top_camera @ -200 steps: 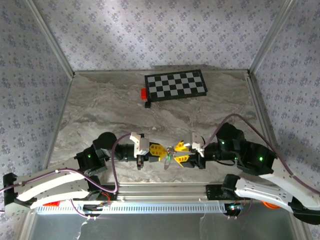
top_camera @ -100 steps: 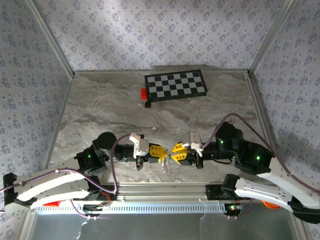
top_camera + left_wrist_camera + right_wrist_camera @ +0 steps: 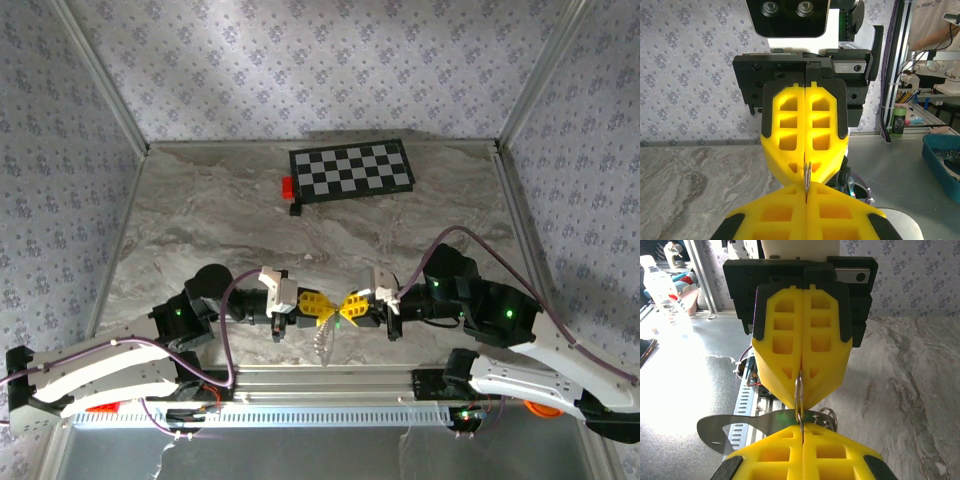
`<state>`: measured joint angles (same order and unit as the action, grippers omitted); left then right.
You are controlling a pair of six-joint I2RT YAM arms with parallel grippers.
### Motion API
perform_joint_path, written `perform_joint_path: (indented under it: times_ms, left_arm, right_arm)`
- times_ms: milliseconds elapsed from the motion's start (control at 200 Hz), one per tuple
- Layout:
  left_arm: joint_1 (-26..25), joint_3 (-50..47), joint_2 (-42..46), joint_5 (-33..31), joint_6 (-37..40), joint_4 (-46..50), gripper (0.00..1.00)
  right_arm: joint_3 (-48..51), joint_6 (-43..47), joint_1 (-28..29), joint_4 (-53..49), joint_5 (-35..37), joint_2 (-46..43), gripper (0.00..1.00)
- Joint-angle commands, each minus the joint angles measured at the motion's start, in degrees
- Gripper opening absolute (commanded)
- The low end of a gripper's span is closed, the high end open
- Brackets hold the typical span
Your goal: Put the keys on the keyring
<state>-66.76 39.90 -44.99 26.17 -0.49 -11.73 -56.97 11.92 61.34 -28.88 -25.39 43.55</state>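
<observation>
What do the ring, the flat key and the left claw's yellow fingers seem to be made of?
Keyring: thin wire, probably steel; it looks grey and glossy.
Key: flat sheet metal, silvery with a soft sheen; it catches the light.
Left claw fingers: yellow plastic, matte, with hollow cells; possibly printed, though that is uncertain.

The stone bench (image 3: 200, 230) is grey-and-cream marble with darker wavy veins. The flat checkerboard card (image 3: 352, 170) at its far edge is black and white, and the small block (image 3: 287, 185) beside it is red. The wallpaper (image 3: 300, 70) is lilac-grey with a repeating floral print. The left arm's plastic fingers (image 3: 312, 303) and the right arm's plastic fingers (image 3: 357, 308) are bright yellow on black mounts. The thin metal keyring (image 3: 797, 390) and the flat metal key (image 3: 707, 430) are silvery grey.
</observation>
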Motion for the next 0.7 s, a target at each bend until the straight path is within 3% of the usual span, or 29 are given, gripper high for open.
perform_joint_path:
  times_ms: [0,695]
  left_arm:
    - [-0.2,0.4,1.4,2.0,-0.1,-3.3,0.00]
    - [-0.2,1.2,0.5,4.4,-0.6,-5.1,0.00]
  right_arm:
    - [0.0,1.1,0.3,-0.3,-0.4,1.0,0.00]
    - [-1.0,1.9,0.8,-1.8,-2.9,2.4,0.00]
